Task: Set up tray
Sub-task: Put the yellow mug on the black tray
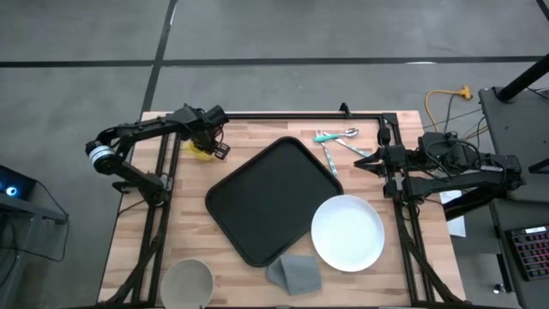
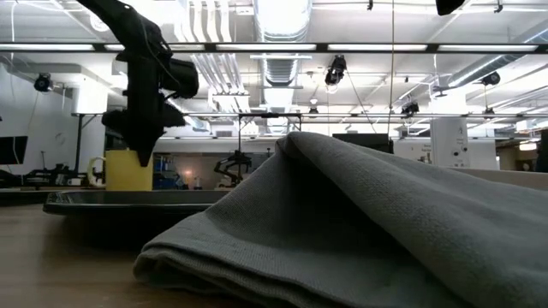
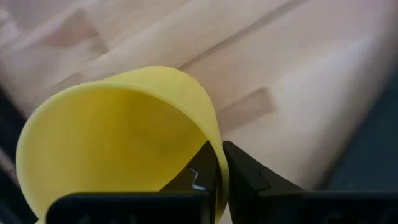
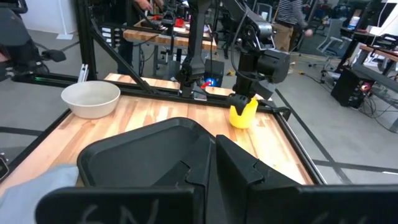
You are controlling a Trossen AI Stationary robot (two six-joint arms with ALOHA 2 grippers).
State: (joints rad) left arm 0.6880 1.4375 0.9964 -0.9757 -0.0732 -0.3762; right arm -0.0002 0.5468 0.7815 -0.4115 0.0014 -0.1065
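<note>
My left fingers [image 3: 205, 180] were pinched shut on the rim of the yellow cup [image 3: 118, 143], one finger inside the wall and one outside. The cup stood on the bare wood of the table [image 1: 249, 142], near the far left corner and just beside the tray [image 1: 273, 199] but not on it. My left gripper [image 1: 208, 140] came down on it from above.

My right gripper [image 4: 211, 168] was closed on nothing and waited at the right edge, pointing across the tray. Near it lay the cutlery [image 1: 336, 142] on the wood. The plate [image 1: 347, 232] sat at the tray's near right corner; I could not tell whether it overlapped the rim. The grey cloth [image 1: 293, 273] lay at the tray's near edge, and the bowl [image 1: 187, 281] stood near the front left.

The tray lay skewed mid-table and held nothing. I judged the step in hand to be the first pick, the cup. The next move called for a straight lift to clear the tray's rim, then a short carry over it, keeping the cup upright, since a grip on one wall could let it swing.
</note>
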